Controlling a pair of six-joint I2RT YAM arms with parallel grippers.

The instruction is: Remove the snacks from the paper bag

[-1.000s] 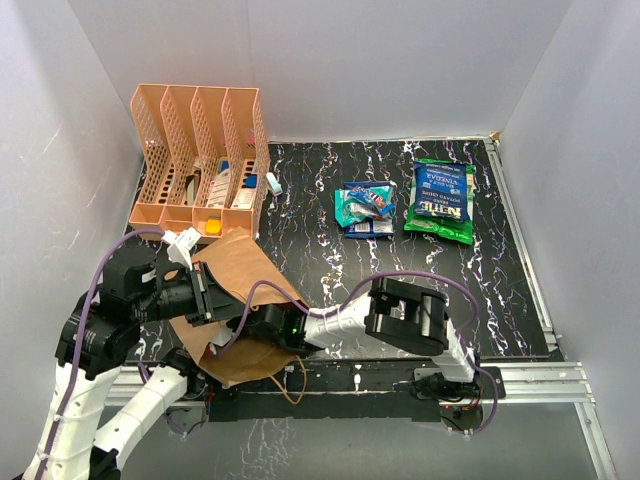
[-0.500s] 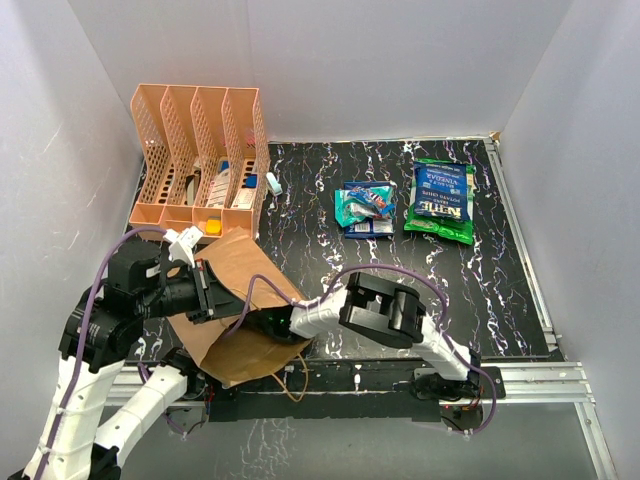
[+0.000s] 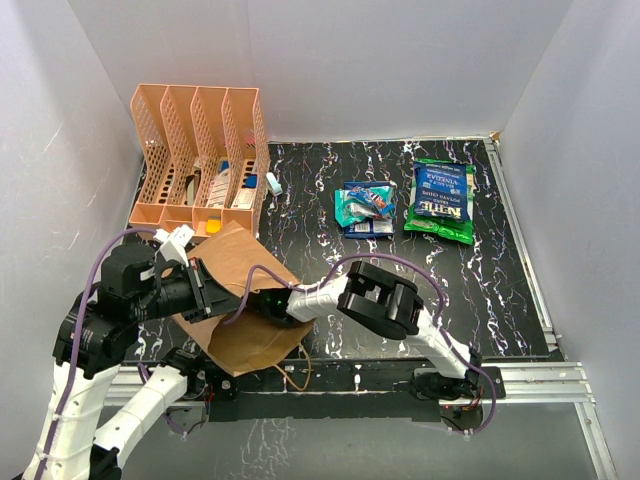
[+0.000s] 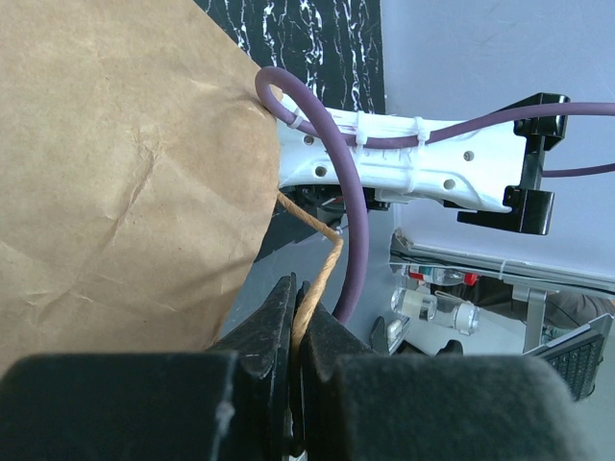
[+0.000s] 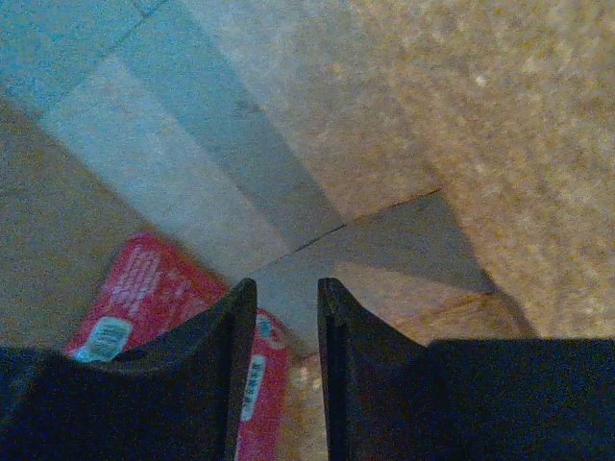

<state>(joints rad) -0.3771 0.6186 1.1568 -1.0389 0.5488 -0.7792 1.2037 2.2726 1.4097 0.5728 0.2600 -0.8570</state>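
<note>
The brown paper bag point(image 3: 245, 310) lies tilted at the near left of the table, its mouth to the right. My left gripper point(image 3: 207, 291) is shut on one of the bag's twisted paper handles point(image 4: 312, 288), with the bag's wall point(image 4: 115, 173) beside it. My right arm point(image 3: 380, 300) reaches left into the bag, and its gripper is hidden there in the top view. In the right wrist view my right gripper point(image 5: 286, 300) is open inside the bag, empty, over the edge of a red snack packet point(image 5: 144, 298). A large green snack bag point(image 3: 440, 200) and blue and teal packets point(image 3: 364, 208) lie on the table.
An orange perforated file organizer point(image 3: 200, 160) holding stationery stands at the far left. A small white item point(image 3: 273, 183) lies next to it and a yellow one point(image 3: 213, 226) inside it. The bag's other handle point(image 3: 296, 373) hangs over the near edge. White walls enclose the table.
My right arm has pushed farther into the bag. The left gripper has kept hold of the handle and the bag has shifted slightly.
</note>
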